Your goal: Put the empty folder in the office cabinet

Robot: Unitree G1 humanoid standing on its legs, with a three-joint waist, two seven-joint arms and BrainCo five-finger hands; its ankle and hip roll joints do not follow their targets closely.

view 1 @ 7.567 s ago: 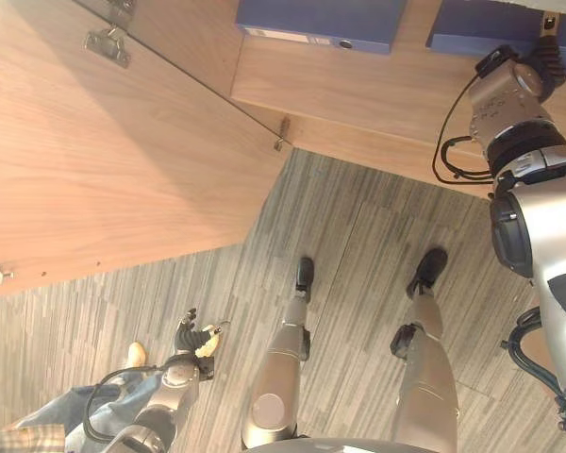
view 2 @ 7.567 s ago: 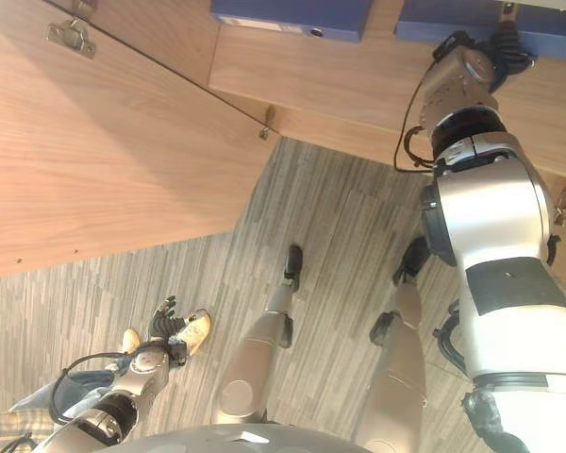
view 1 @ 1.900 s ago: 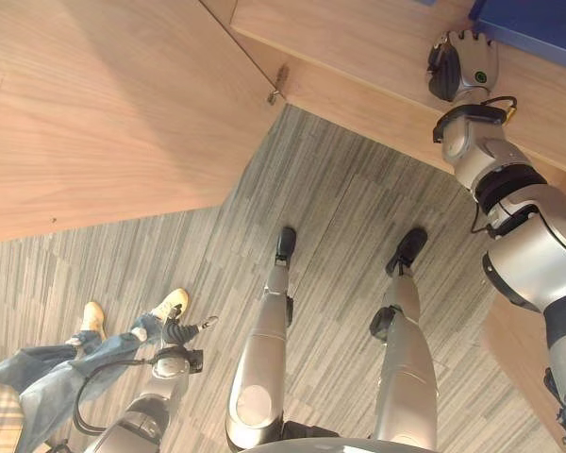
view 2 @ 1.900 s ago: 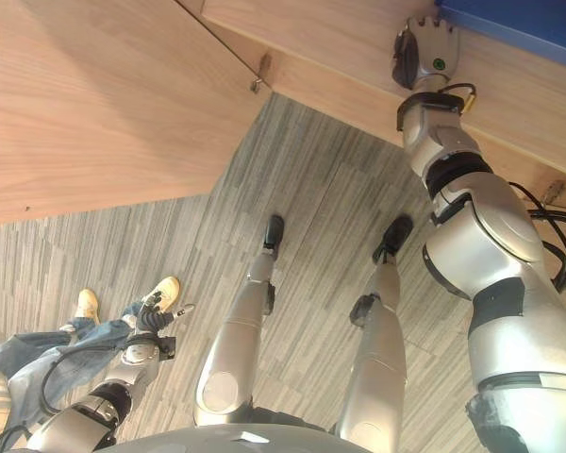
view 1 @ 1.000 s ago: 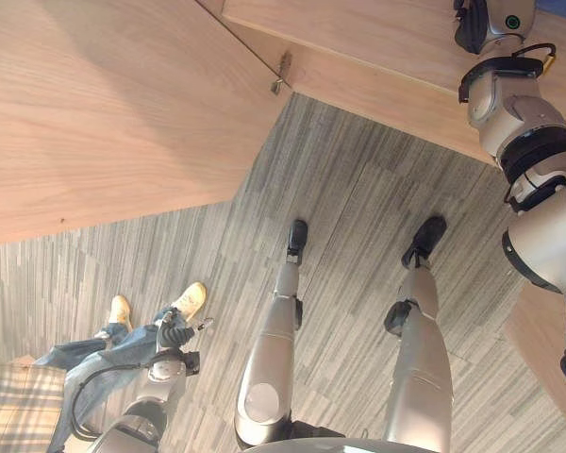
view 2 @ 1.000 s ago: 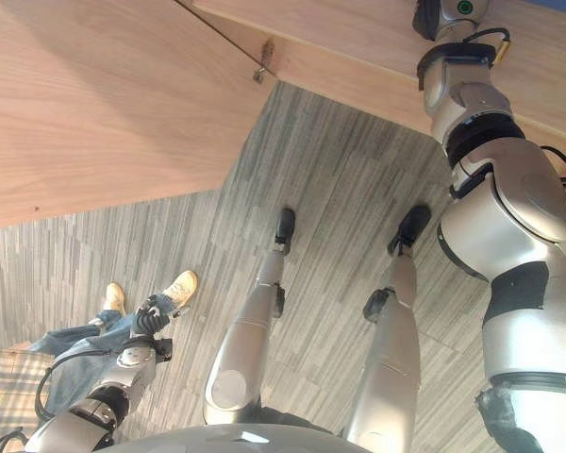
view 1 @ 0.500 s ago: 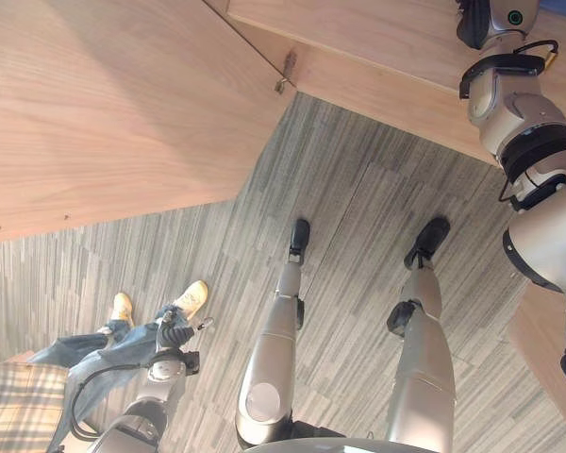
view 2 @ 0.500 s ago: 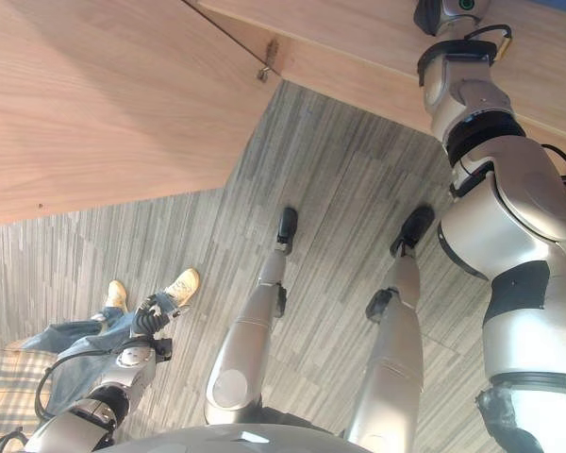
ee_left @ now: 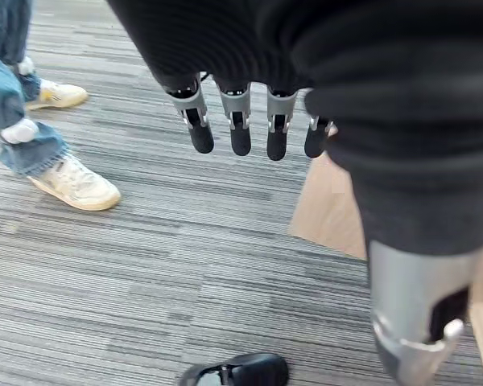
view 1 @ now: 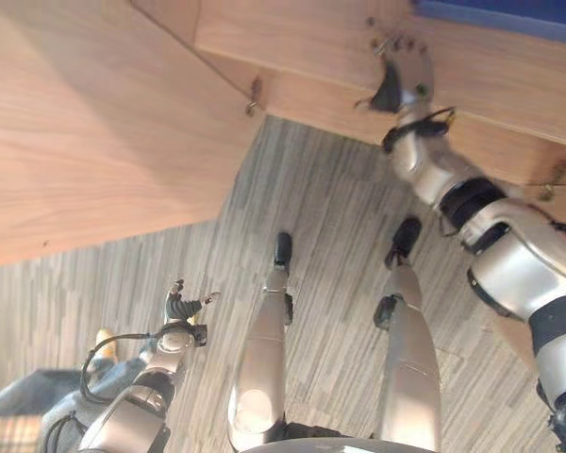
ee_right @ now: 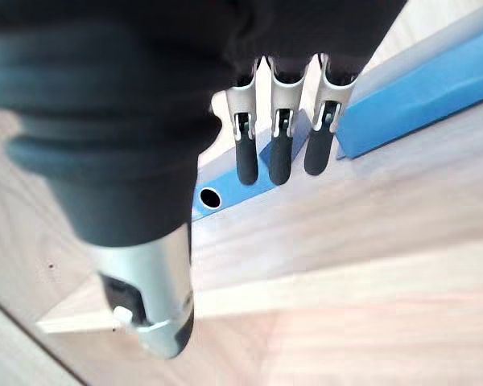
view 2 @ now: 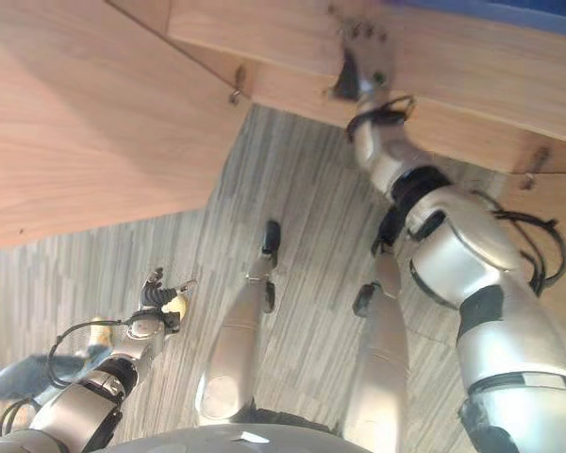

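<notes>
My right hand (view 1: 403, 83) is hanging open over the wooden shelf (view 1: 509, 71); its wrist view is showing flat blue folders (ee_right: 419, 92). Left hand (view 1: 182, 307) is hanging relaxed, empty.

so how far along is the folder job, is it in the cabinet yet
Looks nearly done: two blue folders lie on the cabinet shelf, and the cabinet door stands open. Nothing is in hand: the right hand hangs open over the shelf, the left hand open over the floor. Left: perhaps pulling back and shutting the door.
</notes>
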